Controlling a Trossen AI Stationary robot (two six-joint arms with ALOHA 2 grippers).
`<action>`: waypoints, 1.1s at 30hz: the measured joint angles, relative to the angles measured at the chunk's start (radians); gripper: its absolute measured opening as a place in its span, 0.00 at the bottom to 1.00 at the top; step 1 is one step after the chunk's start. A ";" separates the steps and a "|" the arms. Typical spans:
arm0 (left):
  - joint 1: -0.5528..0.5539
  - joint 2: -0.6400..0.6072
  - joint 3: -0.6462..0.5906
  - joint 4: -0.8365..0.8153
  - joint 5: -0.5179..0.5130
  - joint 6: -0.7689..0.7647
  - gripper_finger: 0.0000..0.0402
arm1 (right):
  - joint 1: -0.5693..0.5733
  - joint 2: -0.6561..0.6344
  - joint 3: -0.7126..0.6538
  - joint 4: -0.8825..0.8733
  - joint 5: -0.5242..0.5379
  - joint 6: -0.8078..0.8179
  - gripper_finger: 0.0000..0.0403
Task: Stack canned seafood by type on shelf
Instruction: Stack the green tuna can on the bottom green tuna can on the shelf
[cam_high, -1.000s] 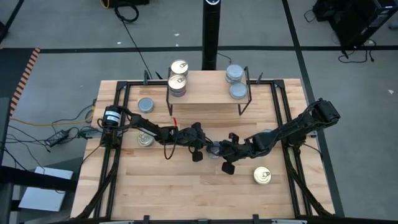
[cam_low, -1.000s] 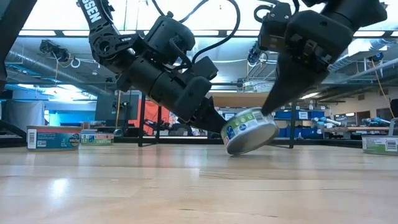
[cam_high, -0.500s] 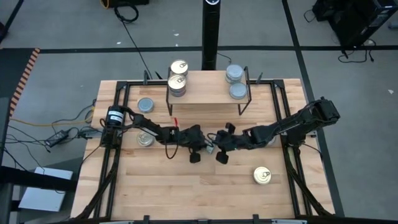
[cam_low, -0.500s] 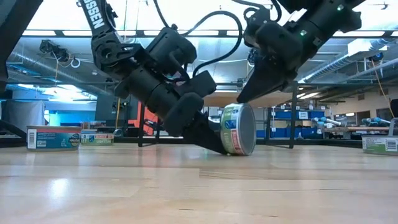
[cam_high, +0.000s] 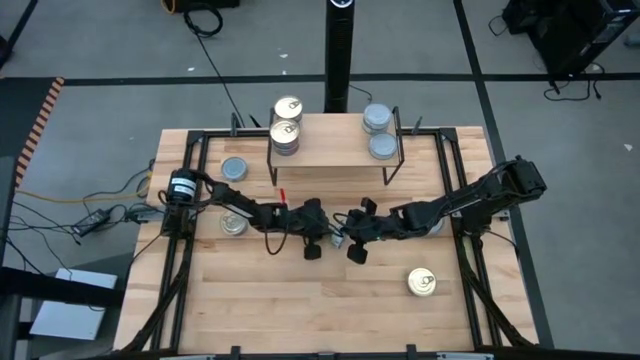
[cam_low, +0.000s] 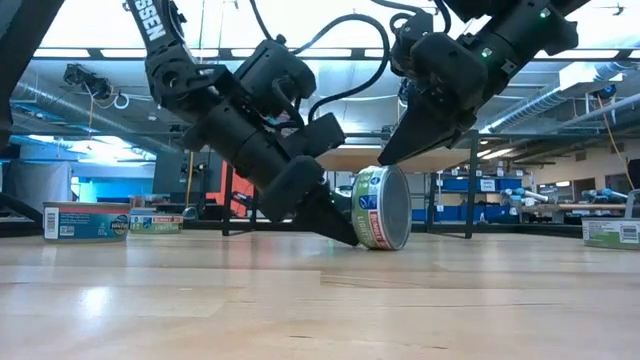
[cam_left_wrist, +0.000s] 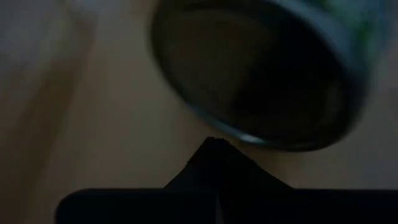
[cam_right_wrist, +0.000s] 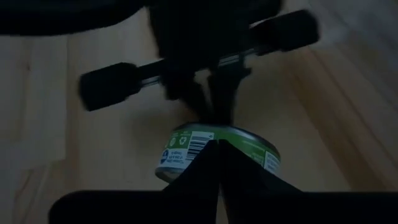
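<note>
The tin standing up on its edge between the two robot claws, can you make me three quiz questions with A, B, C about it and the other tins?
1. Where is the green-label tin?
A. On the shelf
B. On the tabletop between both grippers
C. On the floor

2. How many tin tops show on the shelf from above?
A. One
B. Nine
C. Four

3. How does the green-label tin sit?
A. On its edge
B. Flat, top up
C. Lifted in the air

Answers:
1 B: in the low view the left gripper touches its base on one side and the right gripper its upper rim.
2 C: the high view shows two gold tops at one end, two grey at the other.
3 A: its round face points sideways and its rim rests on the wood.
</note>
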 joint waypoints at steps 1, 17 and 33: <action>0.000 -0.014 0.000 -0.027 -0.017 0.012 0.01 | 0.000 0.001 0.000 0.006 -0.002 -0.003 0.07; 0.002 -0.163 -0.110 -0.142 -0.018 0.101 0.01 | 0.001 0.002 0.004 0.016 -0.005 -0.017 0.12; 0.000 -0.169 -0.273 0.124 0.009 0.030 0.01 | -0.004 0.005 0.087 -0.041 0.022 -0.051 0.36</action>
